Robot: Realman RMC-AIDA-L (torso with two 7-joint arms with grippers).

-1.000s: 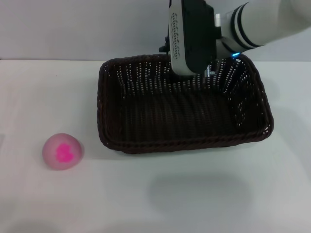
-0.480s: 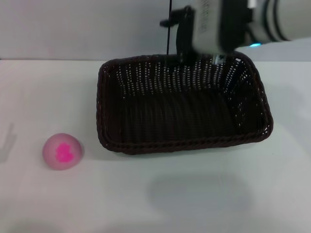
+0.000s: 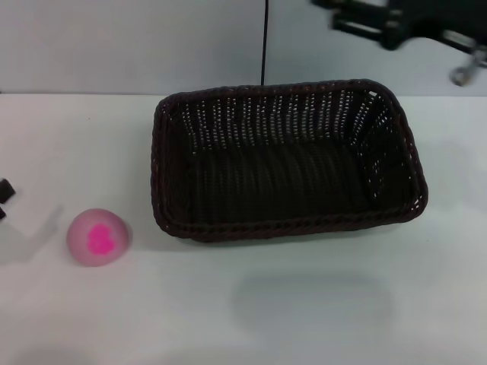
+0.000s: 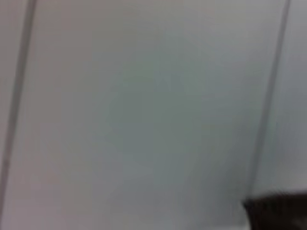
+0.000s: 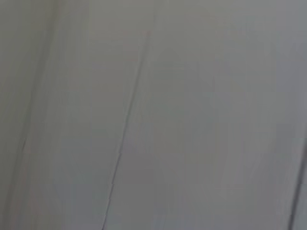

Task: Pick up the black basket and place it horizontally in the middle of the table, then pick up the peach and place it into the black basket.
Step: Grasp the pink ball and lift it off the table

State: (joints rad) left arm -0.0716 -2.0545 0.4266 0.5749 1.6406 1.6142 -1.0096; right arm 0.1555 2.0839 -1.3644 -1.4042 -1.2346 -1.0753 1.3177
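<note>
The black basket [image 3: 285, 160] lies lengthwise across the middle of the white table [image 3: 304, 304], empty and free of both grippers. The peach [image 3: 97, 236] rests on the table to the left of the basket, magenta blotch facing up. My right gripper [image 3: 327, 12] is raised above and behind the basket's far right corner, its two dark fingers apart and holding nothing. My left gripper [image 3: 4, 201] shows only as two dark fingertips at the left edge of the head view, apart, a little left of the peach and above the table. The wrist views show neither object clearly.
A thin black seam runs down the grey wall behind the basket. White tabletop spreads in front of the basket and around the peach. The left wrist view shows grey wall and a dark shape [image 4: 278, 213] in one corner.
My right gripper has lifted out of the basket's far side and pulled up and to the right. My left fingertips have come into view at the left edge near the peach. Basket and peach stay put.
</note>
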